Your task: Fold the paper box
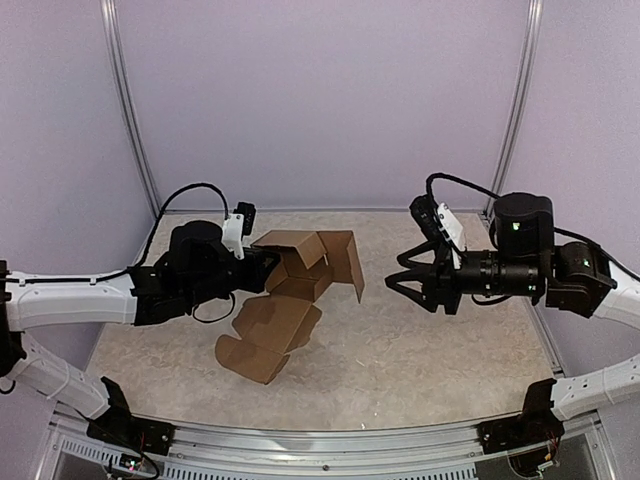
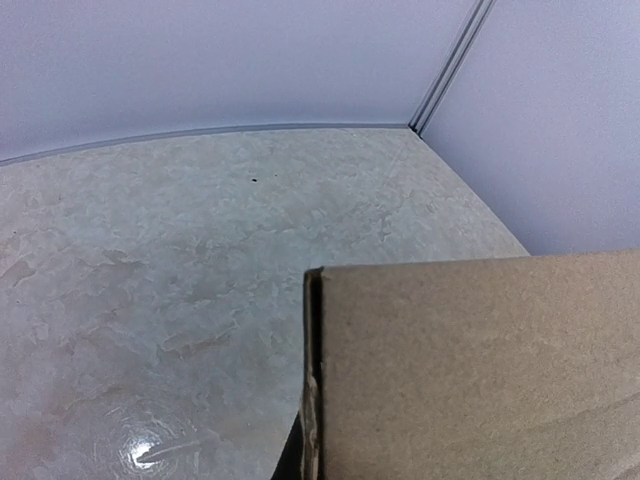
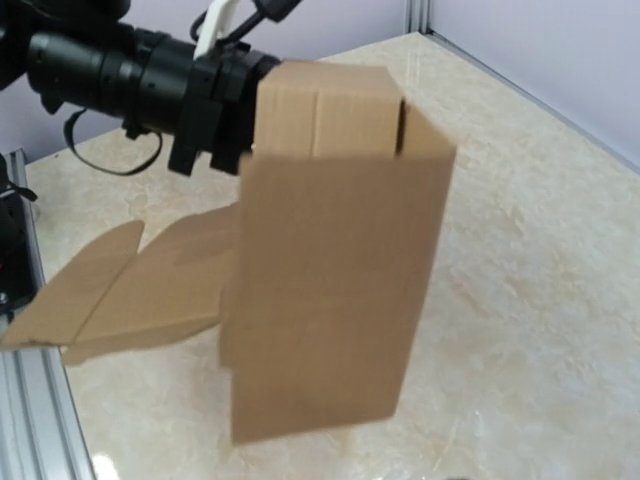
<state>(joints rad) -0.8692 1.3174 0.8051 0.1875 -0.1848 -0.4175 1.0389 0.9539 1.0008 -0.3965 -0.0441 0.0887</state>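
The paper box (image 1: 290,290) is a brown cardboard piece, partly folded, with upright panels at the back and flat flaps trailing toward the front left. My left gripper (image 1: 262,262) is shut on its upper left edge and holds it tilted up off the table. In the left wrist view a cardboard panel (image 2: 480,370) fills the lower right and hides my fingers. In the right wrist view the box (image 3: 330,280) hangs as a tall panel from the left gripper (image 3: 235,120). My right gripper (image 1: 400,275) is open and empty, a short way right of the box.
Pale marbled tabletop (image 1: 430,350) enclosed by lilac walls with metal corner posts (image 1: 520,100). An aluminium rail (image 1: 320,440) runs along the near edge and shows at the left of the right wrist view (image 3: 30,400).
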